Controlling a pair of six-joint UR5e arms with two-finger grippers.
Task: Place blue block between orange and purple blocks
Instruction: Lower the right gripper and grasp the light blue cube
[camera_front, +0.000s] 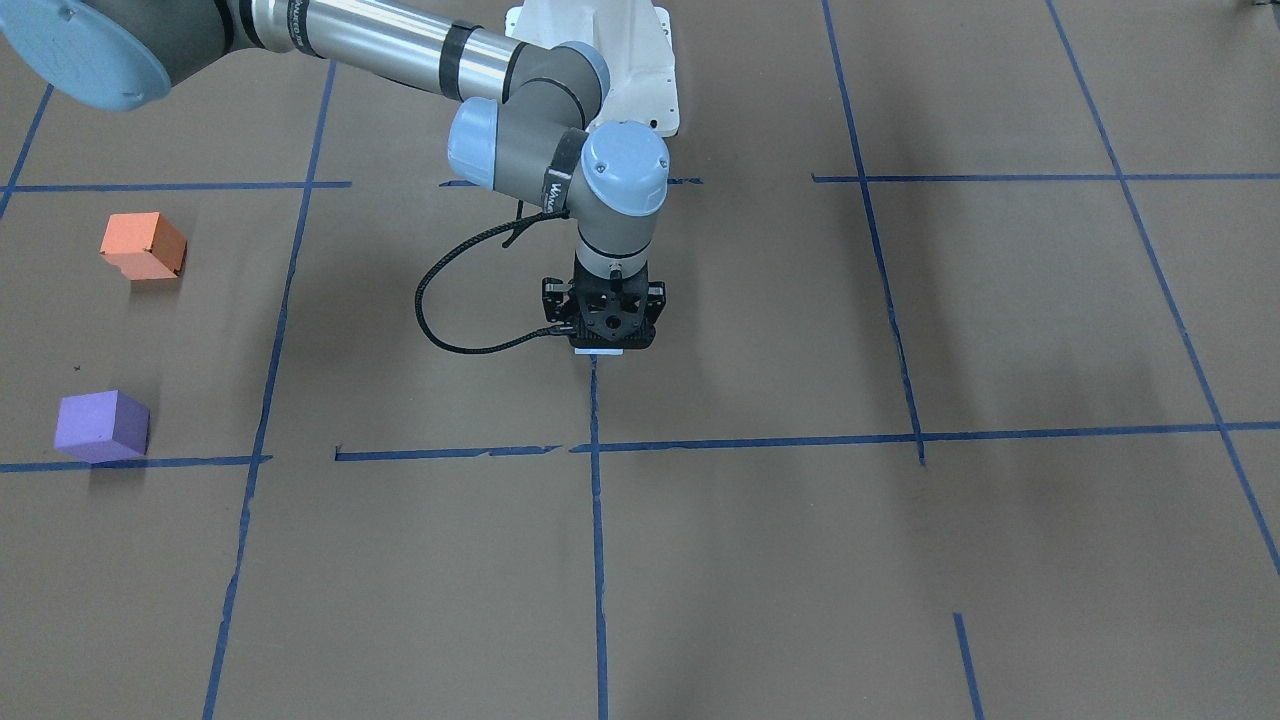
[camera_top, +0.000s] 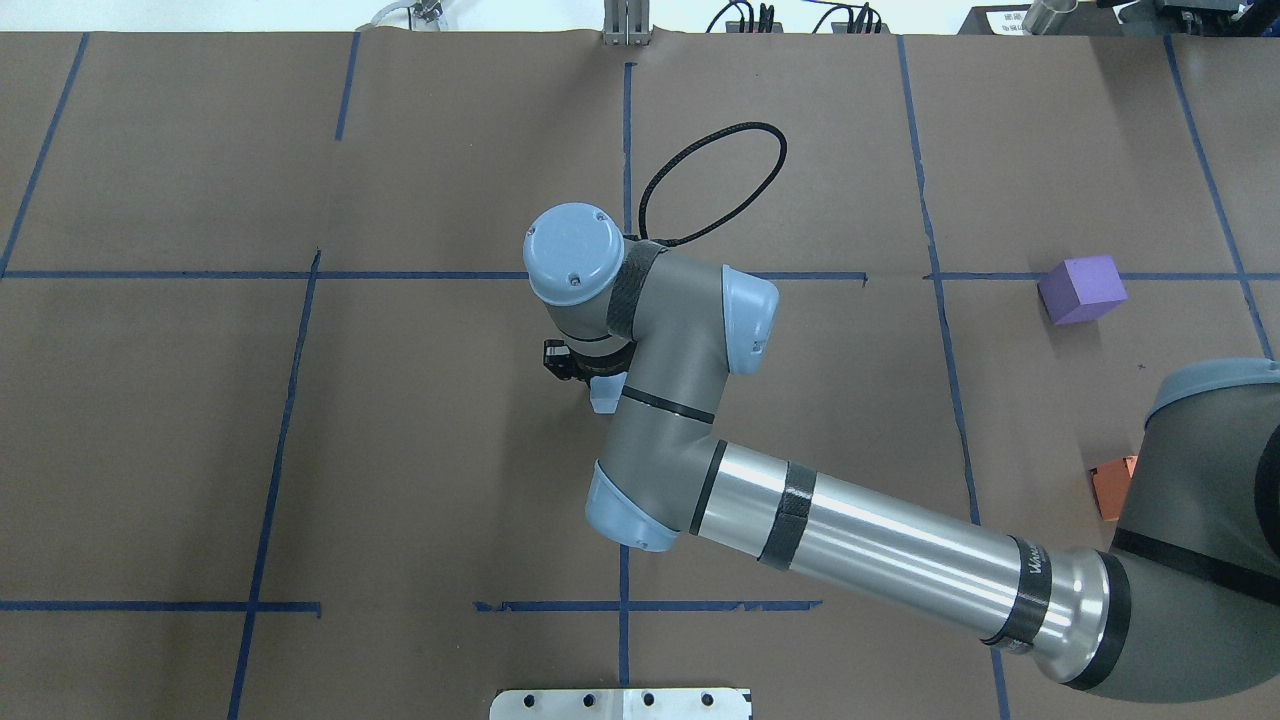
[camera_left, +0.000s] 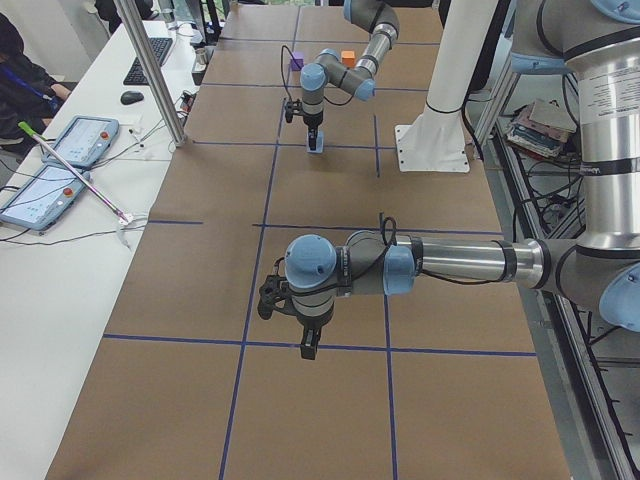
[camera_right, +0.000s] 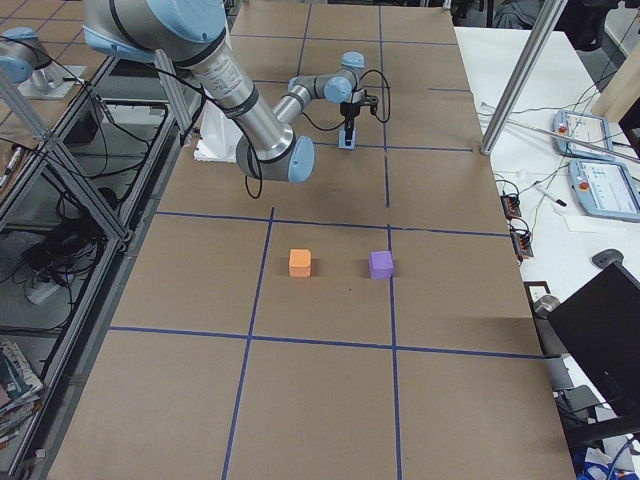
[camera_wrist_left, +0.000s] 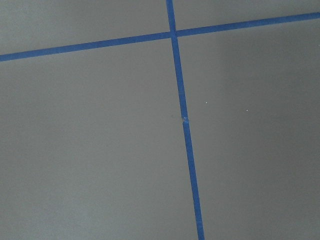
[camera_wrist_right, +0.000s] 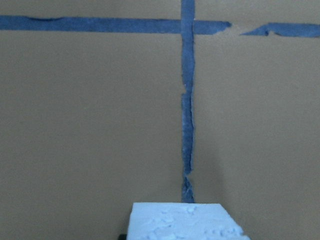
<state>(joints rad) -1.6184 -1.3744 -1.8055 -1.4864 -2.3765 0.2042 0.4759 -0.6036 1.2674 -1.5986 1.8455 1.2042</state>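
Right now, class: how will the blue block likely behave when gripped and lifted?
The blue block has a pitted, foam-like top, so it is probably light and slightly squashy. Its flat faces suggest it will not roll, and the rough surface should resist slipping.

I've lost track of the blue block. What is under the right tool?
The blue block sits under the right tool, on a blue tape line. Only its pale edge shows; the tool hides the rest, but it is not gripped yet.
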